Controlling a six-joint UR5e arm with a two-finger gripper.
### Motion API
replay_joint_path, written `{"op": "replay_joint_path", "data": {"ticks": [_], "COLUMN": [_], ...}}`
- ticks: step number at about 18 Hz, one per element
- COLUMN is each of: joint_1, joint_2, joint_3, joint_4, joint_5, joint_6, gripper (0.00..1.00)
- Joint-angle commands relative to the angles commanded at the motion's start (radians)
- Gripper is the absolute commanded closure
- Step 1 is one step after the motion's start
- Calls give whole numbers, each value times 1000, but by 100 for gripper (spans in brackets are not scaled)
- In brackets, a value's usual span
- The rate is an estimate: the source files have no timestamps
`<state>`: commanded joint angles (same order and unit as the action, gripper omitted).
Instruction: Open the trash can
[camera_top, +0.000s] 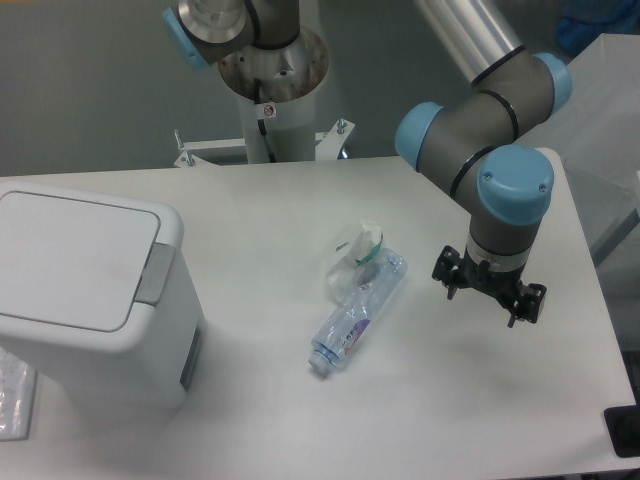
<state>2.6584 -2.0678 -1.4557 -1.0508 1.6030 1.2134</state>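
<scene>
The white box-shaped trash can (90, 300) stands at the left of the table. Its flat lid (70, 258) is shut, with the grey push tab (155, 272) on its right edge. My gripper (489, 296) hangs above the right part of the table, far to the right of the can. Its two dark fingers stand apart with nothing between them.
A clear plastic bottle (355, 315) with a label lies on its side in the middle of the table, with a crumpled clear wrapper (358, 250) at its far end. The arm's base column (270, 90) stands behind the table. The table's right edge (600, 300) is near the gripper.
</scene>
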Motion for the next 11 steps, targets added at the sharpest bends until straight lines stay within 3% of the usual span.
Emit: {"op": "replay_joint_path", "data": {"ticks": [11], "joint_1": [-6], "joint_2": [9], "joint_3": [-20], "joint_4": [9], "joint_5": [-11], "joint_6": [-20], "gripper": [0]}}
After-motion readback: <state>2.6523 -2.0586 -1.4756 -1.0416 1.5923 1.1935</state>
